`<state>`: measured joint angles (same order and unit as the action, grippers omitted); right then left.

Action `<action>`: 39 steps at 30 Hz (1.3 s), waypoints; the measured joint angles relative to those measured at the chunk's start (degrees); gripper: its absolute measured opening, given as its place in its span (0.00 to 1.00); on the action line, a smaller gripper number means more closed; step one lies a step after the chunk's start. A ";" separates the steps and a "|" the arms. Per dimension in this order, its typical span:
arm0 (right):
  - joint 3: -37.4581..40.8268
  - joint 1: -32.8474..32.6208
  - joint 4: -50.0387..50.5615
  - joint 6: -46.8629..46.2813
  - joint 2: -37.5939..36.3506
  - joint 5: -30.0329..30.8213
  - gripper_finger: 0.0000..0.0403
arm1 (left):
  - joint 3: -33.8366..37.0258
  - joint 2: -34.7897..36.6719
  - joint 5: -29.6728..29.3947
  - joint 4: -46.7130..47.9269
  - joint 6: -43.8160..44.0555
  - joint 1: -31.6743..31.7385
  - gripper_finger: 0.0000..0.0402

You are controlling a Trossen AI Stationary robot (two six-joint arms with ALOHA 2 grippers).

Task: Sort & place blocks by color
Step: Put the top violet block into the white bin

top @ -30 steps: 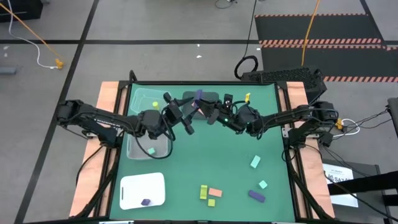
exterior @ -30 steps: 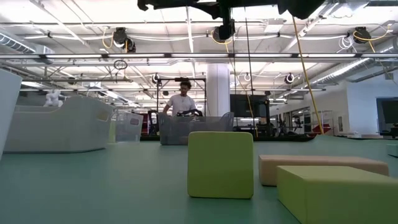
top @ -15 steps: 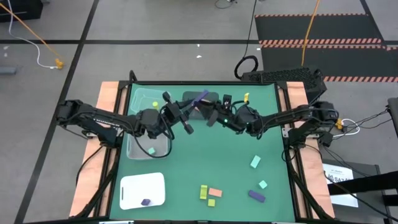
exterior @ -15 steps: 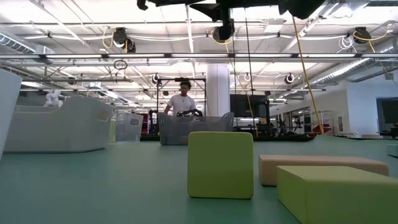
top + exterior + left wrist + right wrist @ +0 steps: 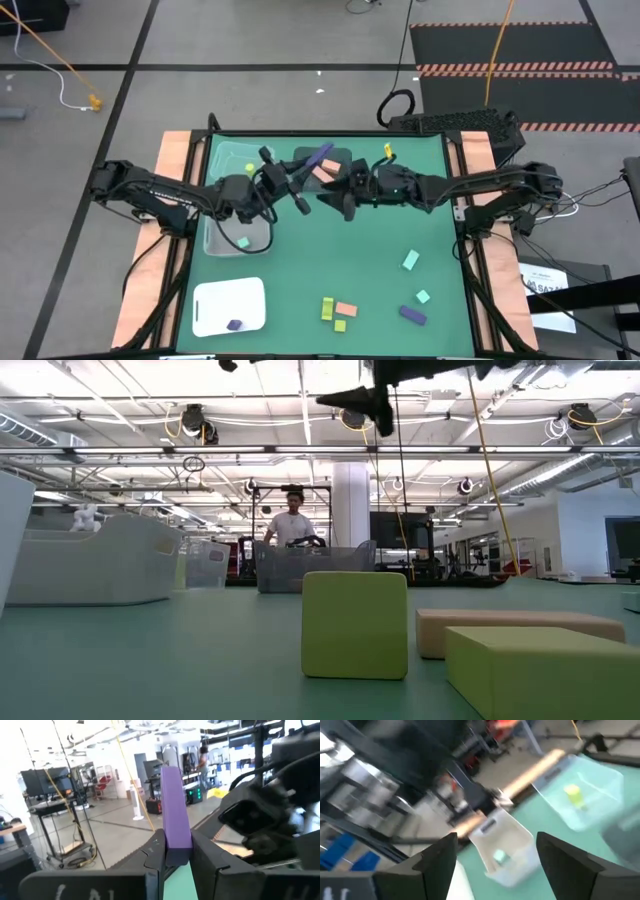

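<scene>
The left gripper [image 5: 176, 851] pinches a purple bar [image 5: 175, 810] by its lower end, lifted above the table's far middle. The right gripper [image 5: 492, 852] hangs spread and empty nearby. The bar looks light, rigid and smooth; a mid-length grip would probably steady it.

Grey concrete floor [image 5: 250, 40] with dark tape lines; black ribbed mats [image 5: 500, 45] edged in striped tape. Open hall, white ceiling trusses [image 5: 150, 450], strip lights, white column [image 5: 352, 490]. A person [image 5: 292, 520] stands far back.
</scene>
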<state>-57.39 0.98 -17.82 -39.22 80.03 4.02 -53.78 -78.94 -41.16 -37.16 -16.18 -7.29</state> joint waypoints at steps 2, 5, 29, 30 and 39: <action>-0.06 -0.24 7.31 -0.04 -1.84 -0.02 0.65 | 0.00 0.01 0.07 -1.12 -0.58 -0.40 0.15; -0.04 -0.79 17.76 0.20 -3.45 0.11 0.64 | 0.00 0.15 0.16 -1.05 -0.16 -1.02 0.15; 20.60 -2.98 -3.58 -12.07 -4.75 0.34 0.62 | 0.00 0.37 1.15 0.52 16.13 -10.22 0.16; 21.96 -2.98 -6.16 -12.94 -4.75 0.22 0.62 | 0.00 0.37 1.13 2.54 18.93 -10.67 0.16; 29.57 -2.98 -29.82 -17.37 -4.86 -9.68 0.62 | 0.00 1.95 5.34 23.13 50.47 -15.54 0.16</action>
<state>-27.81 -2.00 -47.64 -56.59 75.17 -5.66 -53.78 -76.99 -35.82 -14.04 34.28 -22.83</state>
